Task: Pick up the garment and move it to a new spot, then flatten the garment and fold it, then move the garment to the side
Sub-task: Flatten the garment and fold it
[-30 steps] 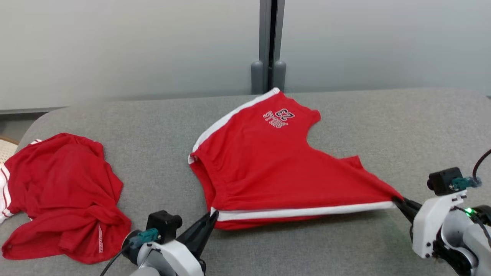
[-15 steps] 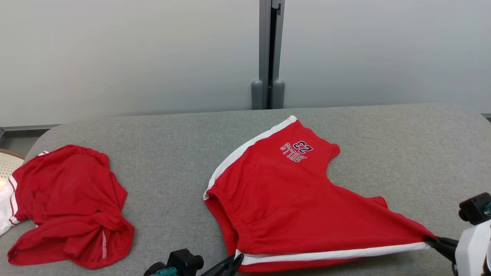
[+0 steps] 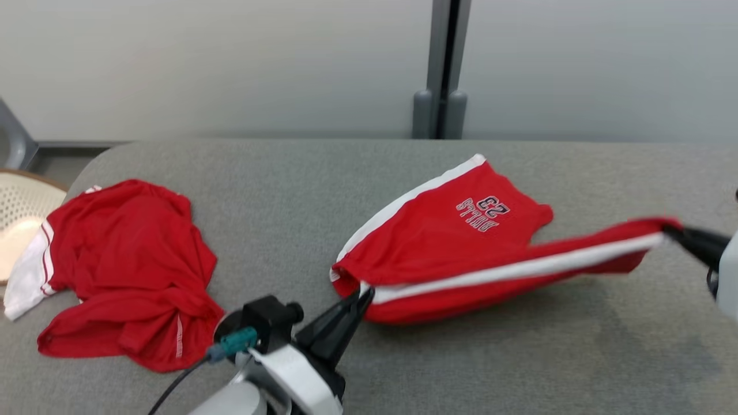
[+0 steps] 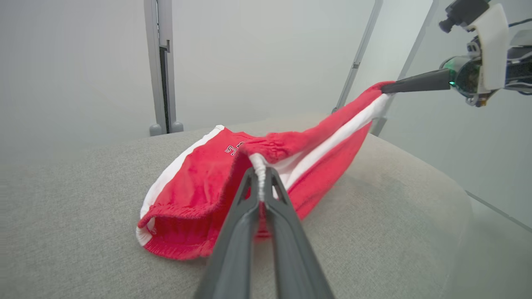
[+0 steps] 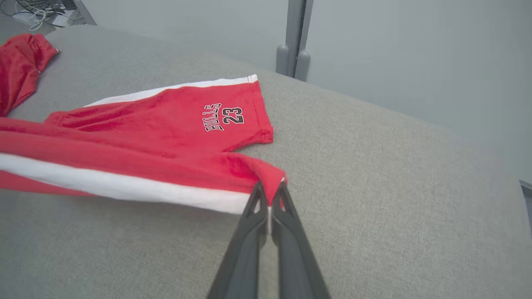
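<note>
Right gripper [image 5: 270, 187]: fingers pressed together, pinching a red corner of the shorts.
Shorts [image 5: 174, 124]: red, white side stripe, "BULLS 23" print; striped edge stretched leftward, printed leg flat.
Surface [image 5: 374, 187]: grey padded fabric.
Upper left: crumpled red garment [image 5: 18, 66].
Background: grey post [image 5: 293, 37], pale wall.

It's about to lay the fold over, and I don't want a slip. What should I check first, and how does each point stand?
1. Left gripper shut on the red shorts at the waistband end: ok.
2. Right gripper shut on the hem end: ok.
3. White stripe stretched between both grippers, no sag: ok.
4. Printed leg lying flat on the grey table: ok.
5. Crumpled red garment apart from the shorts: ok.
6. Cloth under the lifted edge free of bunching: cannot tell.
</note>
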Available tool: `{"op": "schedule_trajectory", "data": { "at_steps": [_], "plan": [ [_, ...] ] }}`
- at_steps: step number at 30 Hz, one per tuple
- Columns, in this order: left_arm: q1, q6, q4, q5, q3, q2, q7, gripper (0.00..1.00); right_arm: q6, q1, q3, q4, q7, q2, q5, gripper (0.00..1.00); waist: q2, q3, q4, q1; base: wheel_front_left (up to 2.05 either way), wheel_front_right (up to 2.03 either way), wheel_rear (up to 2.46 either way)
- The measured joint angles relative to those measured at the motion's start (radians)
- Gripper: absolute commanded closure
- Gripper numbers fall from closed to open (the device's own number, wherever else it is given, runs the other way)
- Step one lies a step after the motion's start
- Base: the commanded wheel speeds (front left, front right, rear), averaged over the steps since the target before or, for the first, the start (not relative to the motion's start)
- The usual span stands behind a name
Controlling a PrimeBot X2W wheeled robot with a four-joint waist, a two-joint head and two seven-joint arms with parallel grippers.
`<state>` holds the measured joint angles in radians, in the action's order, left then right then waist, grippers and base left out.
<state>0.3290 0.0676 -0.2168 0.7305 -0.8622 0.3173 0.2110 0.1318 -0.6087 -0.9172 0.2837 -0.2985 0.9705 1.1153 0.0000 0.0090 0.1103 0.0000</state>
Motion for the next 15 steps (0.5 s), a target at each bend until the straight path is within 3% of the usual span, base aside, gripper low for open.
{"op": "schedule_trajectory", "data": {
  "at_steps": [7,15],
  "plan": [
    [0.135,0.002,-0.025,0.003,0.027,-0.06,-0.012,1.0,0.0,-0.221,0.056,0.01,-0.095,-0.015,-0.073,1.0,0.0,0.114,0.056,0.0,0.0,0.0,0.0],
    [0.278,0.031,-0.144,0.0,0.032,-0.146,0.01,1.0,0.0,-0.43,0.042,0.081,-0.212,-0.057,-0.171,1.0,0.0,0.262,0.129,0.0,0.0,0.0,0.0]
  ]
}}
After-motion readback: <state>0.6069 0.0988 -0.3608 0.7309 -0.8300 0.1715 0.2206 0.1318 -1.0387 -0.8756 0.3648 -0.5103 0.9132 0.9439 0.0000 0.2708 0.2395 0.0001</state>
